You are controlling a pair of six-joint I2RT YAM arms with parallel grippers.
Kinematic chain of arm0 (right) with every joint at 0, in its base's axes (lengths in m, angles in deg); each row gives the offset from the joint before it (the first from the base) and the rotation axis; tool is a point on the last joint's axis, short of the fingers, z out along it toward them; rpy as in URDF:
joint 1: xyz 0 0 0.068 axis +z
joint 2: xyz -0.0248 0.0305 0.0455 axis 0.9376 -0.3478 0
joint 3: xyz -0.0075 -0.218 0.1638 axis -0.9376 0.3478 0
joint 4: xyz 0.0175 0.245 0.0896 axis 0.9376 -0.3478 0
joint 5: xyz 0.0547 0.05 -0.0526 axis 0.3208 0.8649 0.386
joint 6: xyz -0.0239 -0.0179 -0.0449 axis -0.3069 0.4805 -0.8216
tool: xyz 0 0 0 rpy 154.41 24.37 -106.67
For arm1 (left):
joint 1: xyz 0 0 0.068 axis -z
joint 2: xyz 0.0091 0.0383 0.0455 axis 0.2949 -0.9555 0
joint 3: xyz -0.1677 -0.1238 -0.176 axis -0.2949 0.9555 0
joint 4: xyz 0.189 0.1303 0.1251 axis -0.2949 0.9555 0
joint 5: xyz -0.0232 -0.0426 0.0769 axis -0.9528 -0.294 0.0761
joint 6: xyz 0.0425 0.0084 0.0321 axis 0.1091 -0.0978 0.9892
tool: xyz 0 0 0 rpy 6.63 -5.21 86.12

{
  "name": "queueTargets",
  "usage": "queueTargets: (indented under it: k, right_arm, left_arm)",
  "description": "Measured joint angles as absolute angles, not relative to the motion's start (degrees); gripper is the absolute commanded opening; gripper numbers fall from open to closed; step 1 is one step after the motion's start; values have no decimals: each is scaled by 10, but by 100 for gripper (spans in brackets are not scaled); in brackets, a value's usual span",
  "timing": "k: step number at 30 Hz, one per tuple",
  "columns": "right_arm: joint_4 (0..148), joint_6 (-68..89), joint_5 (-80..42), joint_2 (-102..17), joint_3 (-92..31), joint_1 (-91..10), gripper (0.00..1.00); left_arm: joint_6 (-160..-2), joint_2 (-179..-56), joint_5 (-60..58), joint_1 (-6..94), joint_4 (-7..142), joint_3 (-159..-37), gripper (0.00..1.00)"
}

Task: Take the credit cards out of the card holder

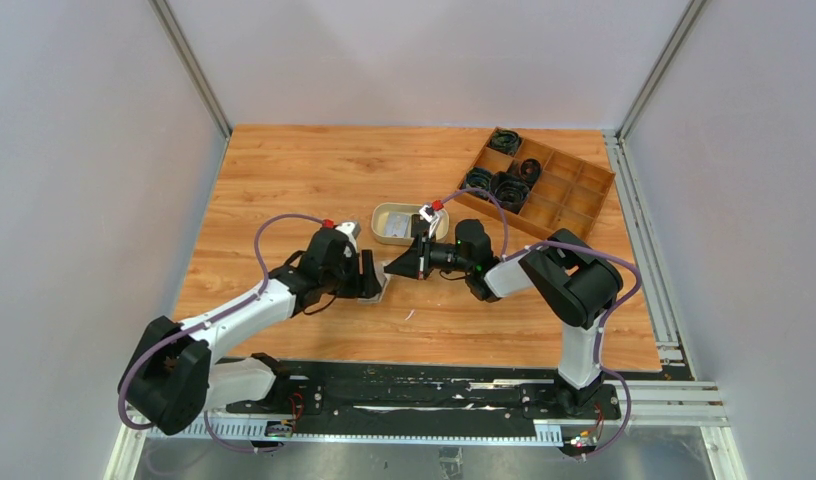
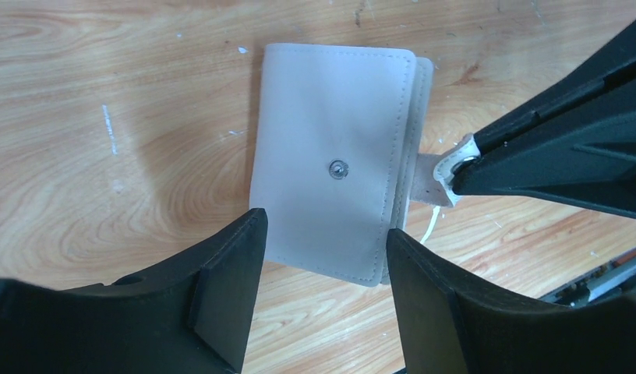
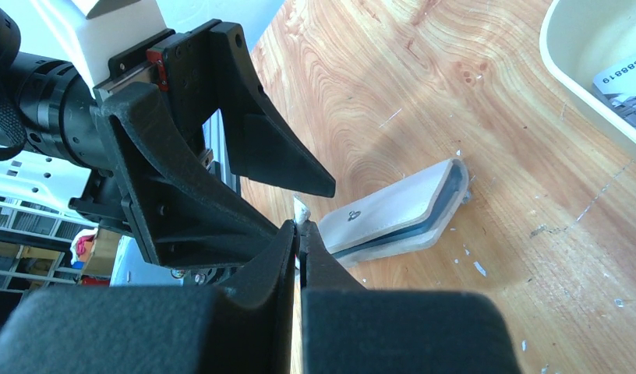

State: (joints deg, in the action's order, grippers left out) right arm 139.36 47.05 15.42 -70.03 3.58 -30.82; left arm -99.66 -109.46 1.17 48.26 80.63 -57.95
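The card holder (image 2: 330, 164), a cream wallet with a snap stud, is held closed above the table. My left gripper (image 2: 324, 226) is open, one finger on each side of its near edge. My right gripper (image 3: 300, 224) is shut on the card holder's small closing tab (image 2: 441, 173), which sticks out of its right side. In the right wrist view the card holder (image 3: 393, 210) shows a blue-grey layer between its leaves. I cannot tell if that is cards. A pale card (image 3: 623, 86) with printed digits lies in the oval dish. In the top view both grippers, left (image 1: 374, 278) and right (image 1: 396, 267), meet over the card holder.
The oval beige dish (image 1: 380, 213) stands just behind the grippers. A brown wooden compartment tray (image 1: 574, 190) with several black coiled items stands at the back right. Grey walls and metal rails border the table.
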Motion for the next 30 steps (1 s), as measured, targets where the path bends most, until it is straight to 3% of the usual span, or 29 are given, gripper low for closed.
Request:
queueTargets:
  k: [23, 30]
  right_arm:
    - [1390, 464, 165, -700, 36, -308, 0]
    - [1390, 464, 165, -700, 36, -308, 0]
  left_arm:
    - [-989, -1073, 115, 484, 852, -598, 64]
    - [-988, -1090, 133, 484, 852, -616, 47]
